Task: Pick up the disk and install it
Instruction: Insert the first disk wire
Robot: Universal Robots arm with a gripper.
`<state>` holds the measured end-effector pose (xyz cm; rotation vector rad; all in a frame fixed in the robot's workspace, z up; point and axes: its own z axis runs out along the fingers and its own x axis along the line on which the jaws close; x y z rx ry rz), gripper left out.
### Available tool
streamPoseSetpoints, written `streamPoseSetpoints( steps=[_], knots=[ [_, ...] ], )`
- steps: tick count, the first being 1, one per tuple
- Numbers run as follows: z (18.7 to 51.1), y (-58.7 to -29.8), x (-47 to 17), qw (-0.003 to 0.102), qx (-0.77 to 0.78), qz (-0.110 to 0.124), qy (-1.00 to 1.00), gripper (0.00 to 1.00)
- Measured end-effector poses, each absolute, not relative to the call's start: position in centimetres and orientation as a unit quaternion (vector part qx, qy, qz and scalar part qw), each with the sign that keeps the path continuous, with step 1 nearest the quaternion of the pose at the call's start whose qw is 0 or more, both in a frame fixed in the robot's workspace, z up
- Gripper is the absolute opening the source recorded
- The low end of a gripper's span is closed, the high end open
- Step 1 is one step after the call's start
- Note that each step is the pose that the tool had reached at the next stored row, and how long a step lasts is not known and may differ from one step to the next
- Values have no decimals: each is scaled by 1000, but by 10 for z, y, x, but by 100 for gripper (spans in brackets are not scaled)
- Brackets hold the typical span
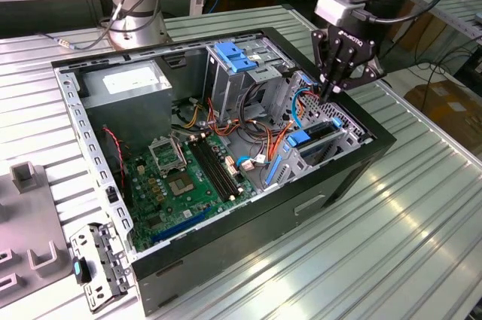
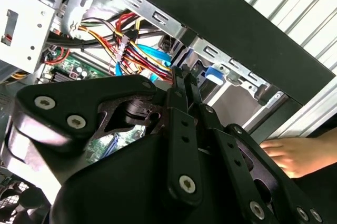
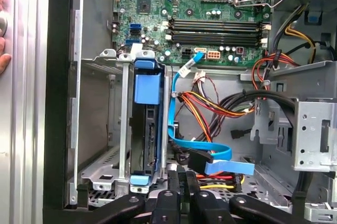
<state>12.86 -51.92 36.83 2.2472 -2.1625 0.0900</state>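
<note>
You are working over an open computer case [image 1: 226, 207] lying on its side on a ribbed metal tabletop [image 1: 422, 245], motherboard [image 1: 188, 177] facing up. At the case's end on the exterior view's right sits the drive cage [image 3: 100, 129], a sheet-metal bay with upright walls.

The disk [image 3: 145, 129] stands on edge in that cage, framed by its blue rails, with a blue tab [image 3: 146, 87] at the end nearest the motherboard. In the exterior view you see it as the blue-edged slab [image 1: 312, 139] just below the arm's tool. It looks already slotted into the bay, so the step in hand appears to be the seating end of the install, not the pick-up.

Your pincer [image 1: 331, 88] hangs just above the cage, beside the disk's far end. Its fingers [image 3: 179, 190] are drawn together, nearly touching, most likely with something thin between them; in the second wrist view they point down [image 2: 184, 84] toward the blue data cable [image 3: 205, 155] and the wire bundle [image 3: 221, 103].

If the disk is not fully home, the next move calls for a straight press along the rails, kept clear of the cable lying close by. A person's hand [image 2: 295, 153] rests near the case's outer wall, so mind it.
</note>
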Motion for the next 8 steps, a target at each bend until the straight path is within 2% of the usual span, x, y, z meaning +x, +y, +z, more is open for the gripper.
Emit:
streamPoseSetpoints(
  steps=[8],
  knots=[
    [367, -528, 128, 11, 720, 29, -693, 16]
  ],
)
